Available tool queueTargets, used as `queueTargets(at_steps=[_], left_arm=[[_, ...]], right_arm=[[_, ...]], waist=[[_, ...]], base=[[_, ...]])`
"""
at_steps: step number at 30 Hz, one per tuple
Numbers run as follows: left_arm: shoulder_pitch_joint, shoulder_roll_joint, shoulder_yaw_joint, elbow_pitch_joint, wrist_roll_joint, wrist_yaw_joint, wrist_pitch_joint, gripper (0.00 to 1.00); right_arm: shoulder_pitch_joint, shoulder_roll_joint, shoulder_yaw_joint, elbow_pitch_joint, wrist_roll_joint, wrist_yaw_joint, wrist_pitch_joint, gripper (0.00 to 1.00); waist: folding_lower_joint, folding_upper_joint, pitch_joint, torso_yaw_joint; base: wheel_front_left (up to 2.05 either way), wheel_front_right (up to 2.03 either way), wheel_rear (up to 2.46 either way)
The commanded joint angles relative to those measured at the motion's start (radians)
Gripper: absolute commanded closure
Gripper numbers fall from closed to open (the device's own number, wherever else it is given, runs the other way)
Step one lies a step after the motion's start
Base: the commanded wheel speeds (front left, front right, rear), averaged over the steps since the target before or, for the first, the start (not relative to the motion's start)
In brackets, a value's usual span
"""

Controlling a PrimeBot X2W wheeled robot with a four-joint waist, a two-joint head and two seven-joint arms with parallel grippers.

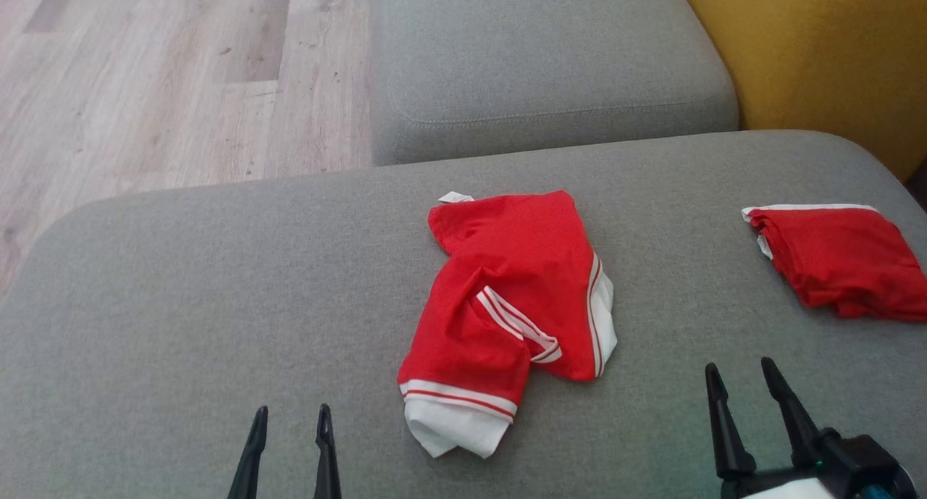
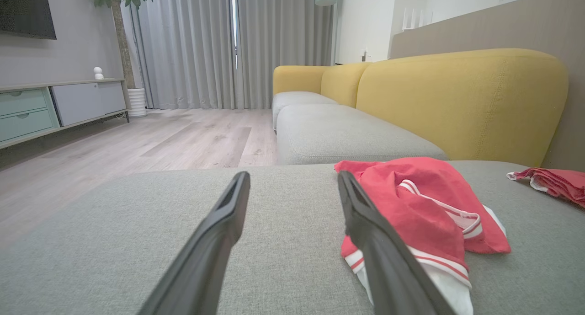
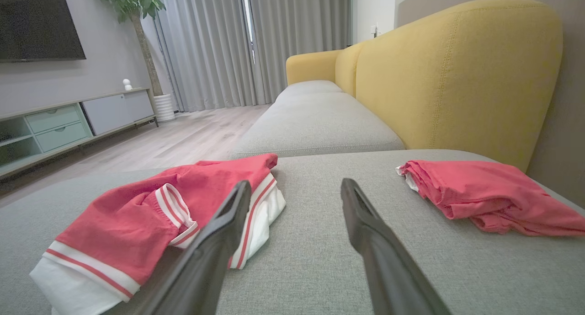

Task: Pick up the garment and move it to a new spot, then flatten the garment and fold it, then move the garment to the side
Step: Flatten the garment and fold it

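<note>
Grey woven upholstery covers the broad sofa seat cushion (image 1: pixel 181 303) over which both pincers hover.

On it, ahead of the two pincers and between them, lies the crumpled red knit garment with white bands and thin red-and-white stripes (image 1: pixel 507 282). It is bunched and folded over itself, and one striped opening faces up in the middle. It looks light, soft and limp, so I expect it to sag and unfurl once lifted rather than keep its shape. It is not fragile, and the knit should give the fingers good purchase. The thick layers, though, mean a shallow pinch may catch only the top ply.

The best holds seem to be the white-banded hem nearest the left pincer and the striped white edge on the side toward the right pincer. Both are doubled, firm and easy to reach.

Beyond and outward of the right pincer, well apart from the first piece, rests a smaller folded red garment with a white edge (image 1: pixel 840 260).

The left pincer (image 1: pixel 292 412) stands with its fingers spread and empty, and so does the right pincer (image 1: pixel 740 366). Neither touches cloth.
</note>
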Motion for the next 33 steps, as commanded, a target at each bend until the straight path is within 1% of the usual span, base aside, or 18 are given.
queueTargets(at_steps=[1, 13, 19, 20, 24, 29, 31, 33], left_arm=[[-0.035, -0.013, 0.034, -0.028, 0.003, 0.000, -0.010, 0.00], [-0.040, -0.013, 0.019, -0.026, 0.018, 0.013, -0.010, 0.00], [-0.083, -0.013, -0.032, 0.015, 0.035, -0.034, -0.010, 0.00], [-0.124, -0.013, -0.066, 0.040, 0.047, -0.057, -0.010, 0.00], [-0.228, -0.013, -0.165, 0.113, 0.058, -0.098, -0.010, 0.00], [-0.407, -0.013, -0.344, 0.285, 0.073, -0.154, -0.010, 0.00], [-0.489, -0.013, -0.406, 0.364, 0.076, -0.155, 0.001, 0.00], [-0.566, -0.013, -0.455, 0.439, 0.082, -0.135, 0.031, 0.00]], right_arm=[[-0.033, -0.009, 0.022, -0.029, -0.009, 0.007, -0.003, 0.00], [-0.025, -0.005, 0.023, -0.026, -0.011, 0.007, -0.003, 0.00], [-0.032, -0.011, 0.042, -0.025, -0.010, 0.007, -0.003, 0.00], [-0.040, -0.016, 0.050, -0.026, -0.008, 0.007, -0.003, 0.00], [-0.060, -0.027, 0.069, -0.026, -0.003, 0.007, -0.003, 0.00], [-0.081, -0.035, 0.087, -0.028, 0.007, 0.007, -0.003, 0.00], [-0.090, -0.040, 0.105, -0.027, 0.011, 0.007, -0.003, 0.00], [-0.103, -0.045, 0.121, -0.026, 0.014, 0.007, -0.003, 0.00]], waist=[[0.0000, 0.0000, 0.002, 0.001], [0.0000, 0.0000, -0.001, 0.008], [0.0000, 0.0000, 0.023, -0.014], [0.0000, 0.0000, 0.041, -0.032], [0.0000, 0.0000, 0.079, -0.081], [0.0000, 0.0000, 0.119, -0.142], [0.0000, 0.0000, 0.133, -0.170], [0.0000, 0.0000, 0.150, -0.201]], base=[[0.00, 0.00, 0.00], [0.00, 0.00, 0.00], [0.00, 0.00, 0.00], [0.00, 0.00, 0.00], [0.00, 0.00, 0.00], [0.00, 0.00, 0.00], [0.00, 0.00, 0.00], [0.00, 0.00, 0.00]])
